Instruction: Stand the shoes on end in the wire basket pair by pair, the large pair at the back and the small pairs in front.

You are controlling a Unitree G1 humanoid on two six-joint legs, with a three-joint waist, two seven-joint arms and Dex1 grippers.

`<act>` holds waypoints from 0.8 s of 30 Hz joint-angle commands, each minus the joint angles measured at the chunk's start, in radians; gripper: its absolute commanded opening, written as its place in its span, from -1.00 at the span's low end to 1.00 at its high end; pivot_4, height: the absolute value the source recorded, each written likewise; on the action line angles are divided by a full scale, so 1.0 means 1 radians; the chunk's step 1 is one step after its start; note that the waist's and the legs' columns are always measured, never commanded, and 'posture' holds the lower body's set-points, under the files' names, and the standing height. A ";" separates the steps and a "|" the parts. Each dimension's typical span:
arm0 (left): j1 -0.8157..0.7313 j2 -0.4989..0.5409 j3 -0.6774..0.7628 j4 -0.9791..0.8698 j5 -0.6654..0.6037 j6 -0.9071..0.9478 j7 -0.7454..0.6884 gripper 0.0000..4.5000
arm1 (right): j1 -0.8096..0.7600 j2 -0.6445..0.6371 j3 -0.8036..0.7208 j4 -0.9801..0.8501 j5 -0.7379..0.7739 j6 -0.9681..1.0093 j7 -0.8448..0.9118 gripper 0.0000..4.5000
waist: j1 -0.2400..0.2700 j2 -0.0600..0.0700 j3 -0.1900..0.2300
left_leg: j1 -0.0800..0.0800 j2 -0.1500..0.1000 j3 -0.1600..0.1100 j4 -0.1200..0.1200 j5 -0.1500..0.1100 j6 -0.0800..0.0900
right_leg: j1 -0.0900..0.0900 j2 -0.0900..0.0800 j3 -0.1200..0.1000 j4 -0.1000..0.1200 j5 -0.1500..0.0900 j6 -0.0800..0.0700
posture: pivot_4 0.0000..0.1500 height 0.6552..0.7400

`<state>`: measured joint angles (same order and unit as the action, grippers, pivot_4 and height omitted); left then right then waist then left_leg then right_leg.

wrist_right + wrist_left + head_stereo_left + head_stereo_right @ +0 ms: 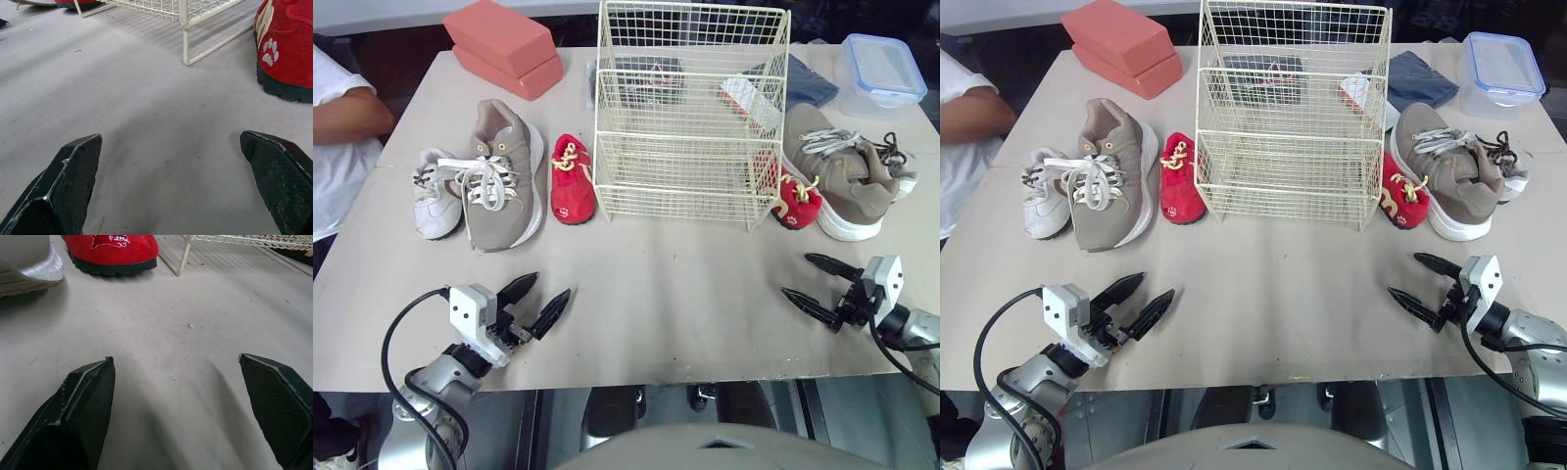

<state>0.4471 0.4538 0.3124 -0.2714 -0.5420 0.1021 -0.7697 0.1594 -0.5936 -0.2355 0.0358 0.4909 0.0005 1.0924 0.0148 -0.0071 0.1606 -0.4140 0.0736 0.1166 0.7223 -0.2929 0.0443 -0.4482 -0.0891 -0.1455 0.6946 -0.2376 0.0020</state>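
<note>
My left gripper (548,286) and right gripper (797,274) both hang wide open over the near desk (675,294), holding nothing. The basket (690,117) stands in the middle. On its left lie the left red shoe (572,181), left tan shoe (504,171) and a white shoe (433,194). The right red shoe (795,201) sits just beside the basket's right corner, with the right tan shoe (842,176) next to it. Red blocks (504,44), a plastic box (881,69) and a blue cloth (803,83) lie behind. A person's arm (342,113) rests at the left edge.

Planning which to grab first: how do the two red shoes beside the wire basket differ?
The left red shoe shows whole beside the wire basket; the right red shoe sits partly behind its corner wires. The left one's toe points straight at the robot; the right one's angles outward. Both rest on their soles.
</note>
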 commanded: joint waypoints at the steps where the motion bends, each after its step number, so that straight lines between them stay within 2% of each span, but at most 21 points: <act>1: 0.008 0.017 0.053 0.151 -0.018 -0.095 -0.129 0.95 | -0.019 -0.015 -0.017 -0.028 0.011 -0.012 0.012 1.00 | 0.000 0.000 0.000 | 0.000 0.000 0.000 0.000 0.000 0.000 | 0.000 0.000 0.000 0.000 0.000 0.000 | 1.00 -0.27; 4: 0.011 0.016 0.107 0.408 -0.048 -0.254 -0.327 0.95 | -0.047 -0.014 -0.008 -0.011 0.006 -0.015 0.018 1.00 | -0.012 0.007 -0.004 | 0.001 0.001 0.001 0.000 0.000 0.000 | -0.001 0.001 0.000 0.000 0.000 -0.001 | 1.00 -0.27; 7: 0.007 0.003 0.109 0.464 -0.051 -0.315 -0.385 0.95 | -0.056 -0.012 -0.012 -0.007 0.006 -0.016 0.017 1.00 | -0.020 0.015 -0.010 | 0.001 0.001 0.001 -0.001 0.000 0.000 | -0.001 0.001 0.000 0.000 -0.003 -0.005 | 1.00 -0.27; 10: 0.043 0.007 0.121 0.394 -0.075 -0.304 -0.396 0.95 | -0.047 -0.011 -0.014 -0.012 0.007 -0.018 0.018 1.00 | -0.027 0.018 -0.012 | 0.001 0.001 0.001 -0.002 0.000 0.000 | -0.001 0.001 0.000 0.000 -0.002 -0.003 | 1.00 -0.27; 14: 0.083 0.025 0.132 0.293 -0.106 -0.255 -0.382 0.95 | -0.033 -0.009 -0.018 -0.024 0.010 -0.017 0.013 1.00 | -0.028 0.015 -0.011 | 0.001 0.001 0.001 -0.001 0.000 -0.001 | -0.001 0.001 0.000 0.000 -0.001 -0.002 | 1.00 -0.27; 19: 0.050 0.033 0.121 0.277 -0.100 -0.221 -0.359 0.95 | -0.019 -0.009 -0.021 -0.037 0.012 -0.016 0.008 1.00 | -0.020 0.012 -0.011 | 0.000 0.000 0.000 -0.001 -0.001 0.000 | -0.001 -0.001 -0.001 0.000 -0.003 -0.005 | 1.00 -0.27; 24: 0.030 0.028 0.097 0.187 -0.093 -0.175 -0.306 0.95 | -0.003 -0.010 -0.026 -0.049 0.018 -0.014 0.006 1.00 | -0.008 0.009 -0.009 | 0.000 0.000 -0.001 -0.001 -0.001 0.000 | -0.001 0.000 -0.002 0.000 -0.003 -0.005 | 1.00 -0.27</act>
<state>0.4814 0.4766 0.4158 -0.0305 -0.6311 -0.0861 -1.0953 0.1527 -0.5973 -0.2350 0.0184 0.4927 -0.0045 1.1007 0.0071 0.0024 0.1513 -0.4144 0.0738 0.1154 0.7211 -0.2937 0.0443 -0.4493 -0.0894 -0.1470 0.6944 -0.2406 -0.0027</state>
